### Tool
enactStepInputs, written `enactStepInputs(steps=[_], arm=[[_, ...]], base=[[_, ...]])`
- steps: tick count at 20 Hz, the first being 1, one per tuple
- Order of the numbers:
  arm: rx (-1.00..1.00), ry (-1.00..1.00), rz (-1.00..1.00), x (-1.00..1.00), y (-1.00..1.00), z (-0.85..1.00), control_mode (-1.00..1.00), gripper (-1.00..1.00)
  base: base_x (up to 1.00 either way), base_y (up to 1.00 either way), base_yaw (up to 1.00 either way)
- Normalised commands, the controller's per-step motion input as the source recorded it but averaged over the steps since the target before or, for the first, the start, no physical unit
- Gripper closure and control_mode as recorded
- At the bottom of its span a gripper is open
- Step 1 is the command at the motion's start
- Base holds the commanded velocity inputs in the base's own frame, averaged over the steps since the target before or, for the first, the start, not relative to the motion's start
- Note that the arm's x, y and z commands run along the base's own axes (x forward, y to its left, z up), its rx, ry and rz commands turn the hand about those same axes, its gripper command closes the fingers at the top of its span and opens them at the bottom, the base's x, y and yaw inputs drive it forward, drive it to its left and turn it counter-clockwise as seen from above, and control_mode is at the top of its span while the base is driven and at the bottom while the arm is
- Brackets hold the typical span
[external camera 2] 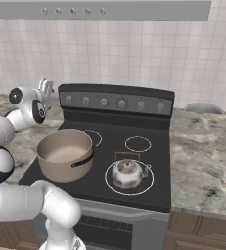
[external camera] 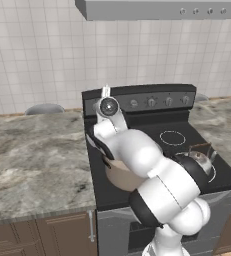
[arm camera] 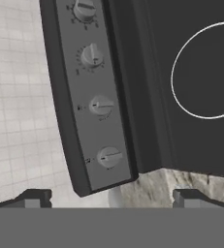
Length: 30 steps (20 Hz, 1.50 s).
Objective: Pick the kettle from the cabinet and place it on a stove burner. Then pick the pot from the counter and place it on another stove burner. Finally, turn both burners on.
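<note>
The kettle (external camera 2: 128, 174), a small squat shiny silver thing with a thin arched dark handle, sits on the stove (external camera 2: 148, 190) inside the white ring of the front right burner. The pot (external camera 2: 65, 154), round, beige-tan with a black side handle, stands on the front left burner just beside the kettle, not touching it; in the left base view the pot (external camera: 118, 175) is largely hidden behind the white arm. The stove top is black glass with thin white burner circles, and its raised back panel (external camera 2: 115, 102) carries a row of round grey knobs.

The pincer (external camera 2: 46, 87) is up at the left end of that back panel, level with the knobs. Its fingers stand wide apart and hold nothing; in the hand view the two dark fingertips (arm camera: 33, 197) sit far apart at the bottom, with the end of the panel between them and no contact visible. That view shows four ribbed grey knobs (arm camera: 101, 105) in a line along the panel, with a burner ring beyond.

The bench (external camera 2: 207, 151) of grey-brown veined marble flanks the stove on both sides, with dark brown wooden fronts below. Behind the stove is a pale tiled wall (external camera: 47, 55), and above it a grey range hood (external camera: 167, 9) with small round buttons.
</note>
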Motion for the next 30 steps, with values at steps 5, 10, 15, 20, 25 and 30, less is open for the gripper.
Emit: enactStepInputs(steps=[5,10,15,20,25,30], arm=[[-0.04,0.00,-0.01,0.06,0.01,0.00,-1.00,-1.00],[-0.03,-0.01,-0.01,0.09,0.00,-0.09,-1.00,-1.00],[-0.04,0.00,-0.01,0.14,0.00,-0.19,-1.00,-1.00],[-0.04,0.00,0.00,0.09,0.01,-0.13,-1.00,-1.00],[-0.02,0.00,0.00,0.06,0.00,0.00,-1.00,-1.00],[-0.03,0.00,0.00,0.08,0.00,0.00,-1.00,-1.00]], base=[[0.00,0.00,0.00],[0.00,0.00,0.00],[0.00,0.00,0.00],[0.00,0.00,0.00],[0.00,0.00,0.00],[0.00,0.00,0.00]])
